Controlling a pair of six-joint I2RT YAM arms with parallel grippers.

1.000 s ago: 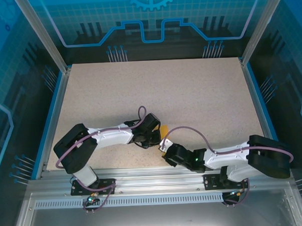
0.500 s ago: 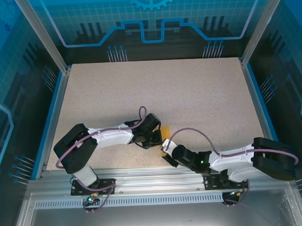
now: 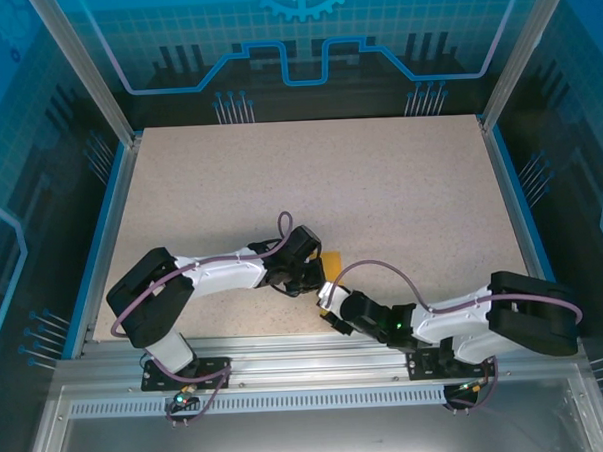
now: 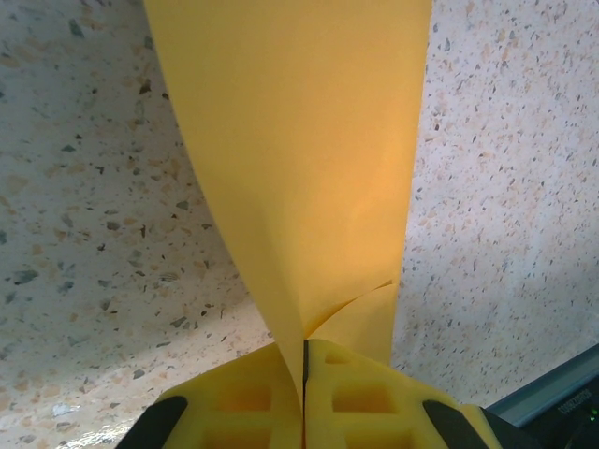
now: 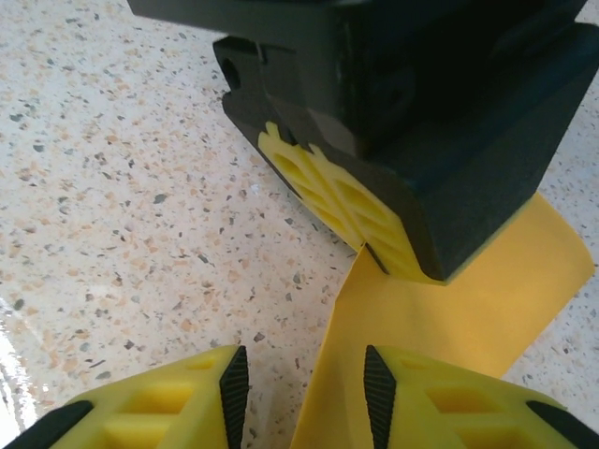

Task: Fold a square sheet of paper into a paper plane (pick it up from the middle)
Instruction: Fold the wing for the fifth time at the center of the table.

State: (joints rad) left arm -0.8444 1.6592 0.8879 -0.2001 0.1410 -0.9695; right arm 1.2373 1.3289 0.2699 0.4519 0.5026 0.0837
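The square sheet of paper (image 4: 299, 168) is pinched in the left gripper (image 4: 304, 363), whose jaws are pressed fully together on it. The sheet fans out ahead of that gripper over the speckled surface (image 4: 84, 187). Facing it, the right gripper (image 5: 304, 383) stands partly open, straddling the sheet's edge without clamping it.

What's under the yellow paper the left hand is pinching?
Speckled beige tabletop shows either side of the thin orange-yellow paper sheet, which the left hand pinches shut. The patch directly beneath the sheet is covered, so it cannot be checked.
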